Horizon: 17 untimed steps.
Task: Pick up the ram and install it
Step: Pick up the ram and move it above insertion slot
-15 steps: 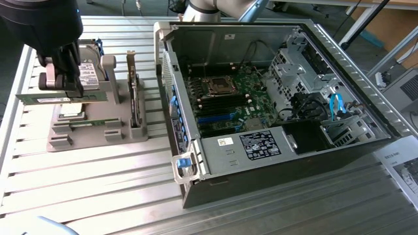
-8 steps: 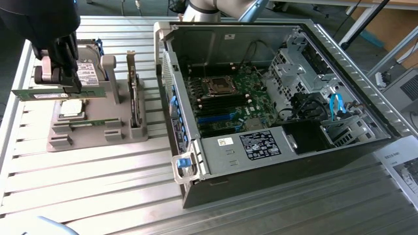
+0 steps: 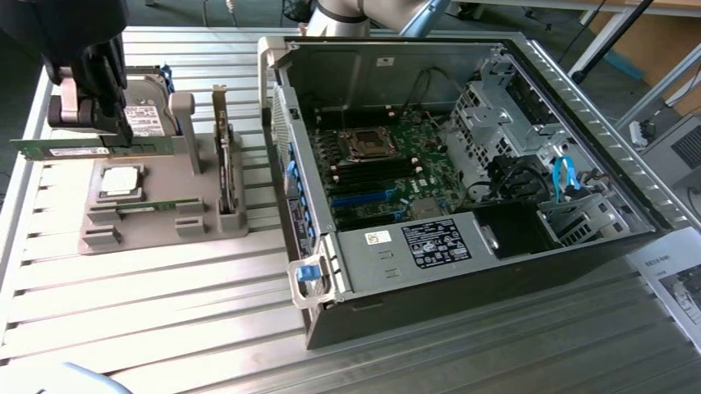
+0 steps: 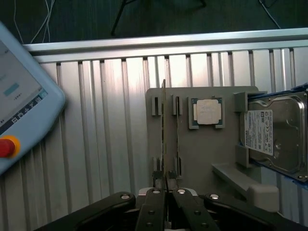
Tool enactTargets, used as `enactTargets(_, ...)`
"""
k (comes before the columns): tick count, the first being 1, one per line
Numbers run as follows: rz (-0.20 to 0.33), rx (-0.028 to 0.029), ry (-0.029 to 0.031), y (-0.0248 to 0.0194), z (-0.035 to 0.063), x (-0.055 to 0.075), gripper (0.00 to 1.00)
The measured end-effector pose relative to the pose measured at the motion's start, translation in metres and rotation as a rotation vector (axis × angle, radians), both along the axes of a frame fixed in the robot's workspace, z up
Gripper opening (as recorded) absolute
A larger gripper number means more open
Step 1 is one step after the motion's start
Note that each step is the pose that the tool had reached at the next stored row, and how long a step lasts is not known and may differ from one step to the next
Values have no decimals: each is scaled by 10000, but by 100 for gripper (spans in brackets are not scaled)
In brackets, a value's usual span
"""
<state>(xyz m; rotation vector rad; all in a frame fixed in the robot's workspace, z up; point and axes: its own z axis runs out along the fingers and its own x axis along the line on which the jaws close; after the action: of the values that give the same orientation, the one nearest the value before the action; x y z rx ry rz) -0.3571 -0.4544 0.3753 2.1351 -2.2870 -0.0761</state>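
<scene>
We clench our end effector [image 3: 90, 127] on the top edge of the long, thin green ram stick [image 3: 55, 150], level above the grey plastic holder [image 3: 162, 179] at the exterior view's left, contacts kept free.

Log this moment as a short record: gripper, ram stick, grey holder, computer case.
gripper: shut on the ram stick
ram stick: held lengthwise over the grey holder, outside the computer case
grey holder: carries a processor, hard drive and expansion card
computer case: side open, motherboard exposed
</scene>
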Motion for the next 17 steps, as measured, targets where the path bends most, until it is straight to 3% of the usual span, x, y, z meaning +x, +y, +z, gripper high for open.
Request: enactTargets(17, 0, -1, 1, 0, 203, 0, 12)
